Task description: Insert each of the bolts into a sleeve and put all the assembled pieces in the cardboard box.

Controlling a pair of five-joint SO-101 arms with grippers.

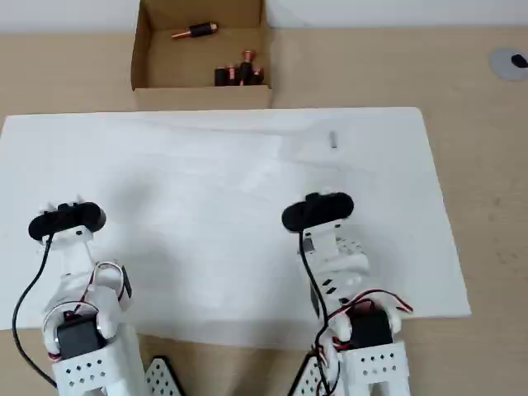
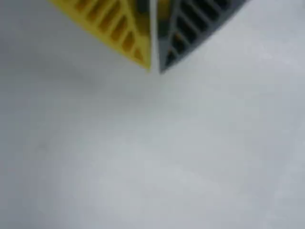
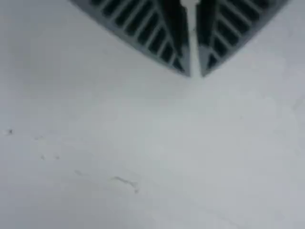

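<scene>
Now hanging over the white sheet (image 1: 206,206) on the bench (image 1: 478,124) with left jaws and right jaws both pinched together, gripping nothing. Seeing the assembled pieces (image 1: 241,73) lying inside the cardboard box (image 1: 202,97), far side.

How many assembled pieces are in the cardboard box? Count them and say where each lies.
5. One assembled piece lies alone near the far wall of the cardboard box; four cluster by its near right corner. The cluster may hide more.
</scene>
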